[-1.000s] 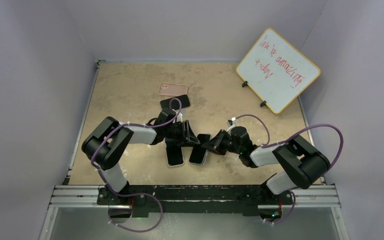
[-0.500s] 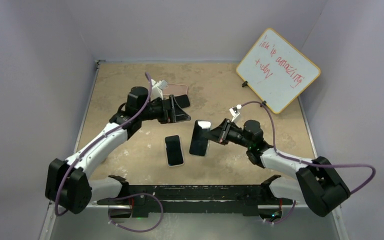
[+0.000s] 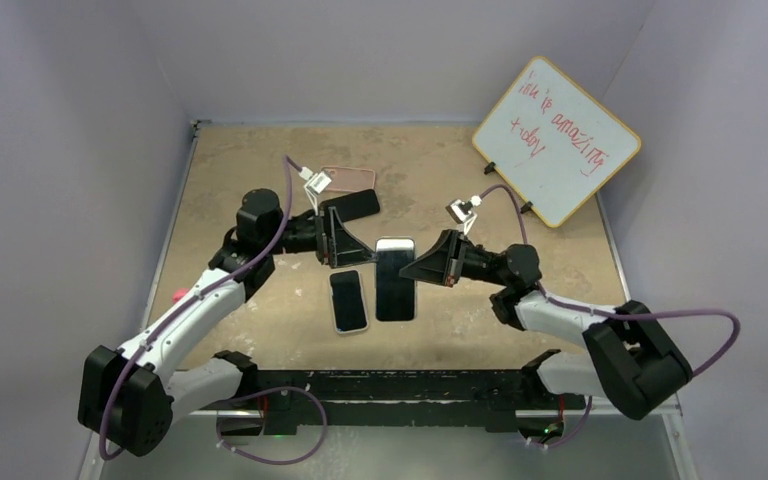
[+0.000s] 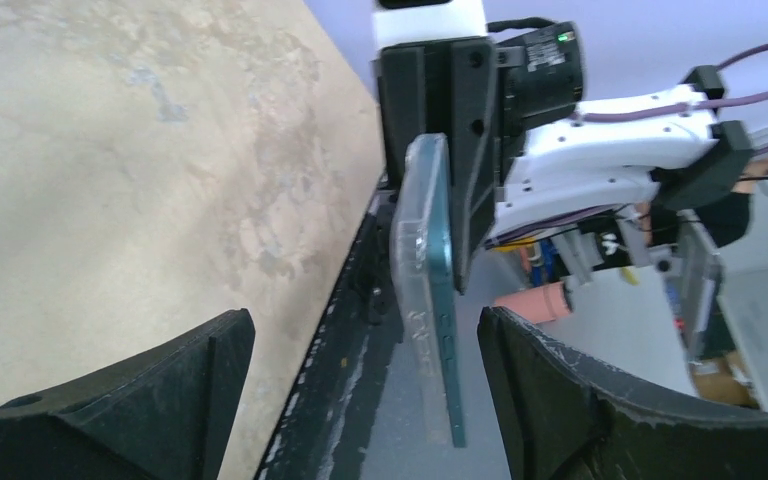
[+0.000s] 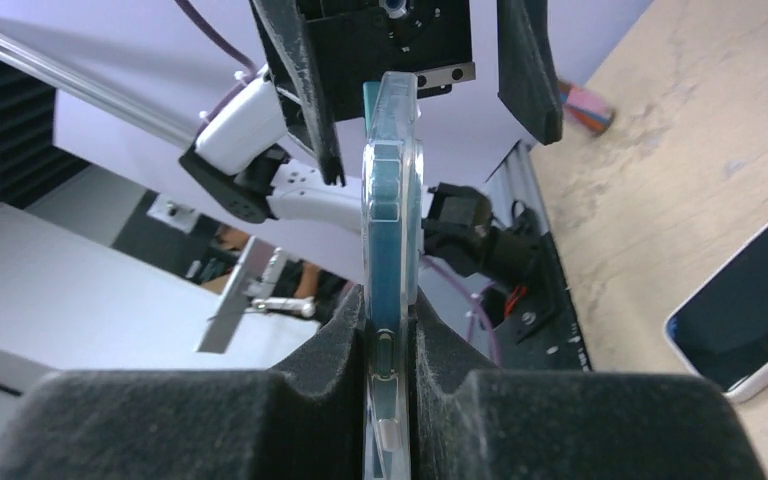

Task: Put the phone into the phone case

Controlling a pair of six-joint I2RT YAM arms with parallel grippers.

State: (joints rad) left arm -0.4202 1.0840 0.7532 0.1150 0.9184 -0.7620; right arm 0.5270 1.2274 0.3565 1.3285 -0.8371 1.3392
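Note:
My right gripper (image 3: 420, 268) is shut on a teal phone in a clear case (image 3: 395, 280) and holds it level above the table. In the right wrist view the phone (image 5: 390, 230) appears edge-on between my pads (image 5: 390, 335). I cannot tell whether it sits fully in the case. My left gripper (image 3: 345, 240) is open and empty, facing the right gripper. In the left wrist view the cased phone (image 4: 430, 290) hangs just beyond my open left gripper (image 4: 365, 320), touching neither finger.
A dark phone (image 3: 348, 300) lies flat on the table below the grippers and also shows in the right wrist view (image 5: 750, 310). A pink case (image 3: 348, 178) and a black phone or case (image 3: 352, 205) lie farther back. A whiteboard (image 3: 557, 140) stands at the back right.
My right gripper lifted the cased phone off the table and brought it to the middle. My left arm swung out to the back and came round to face it, jaws open.

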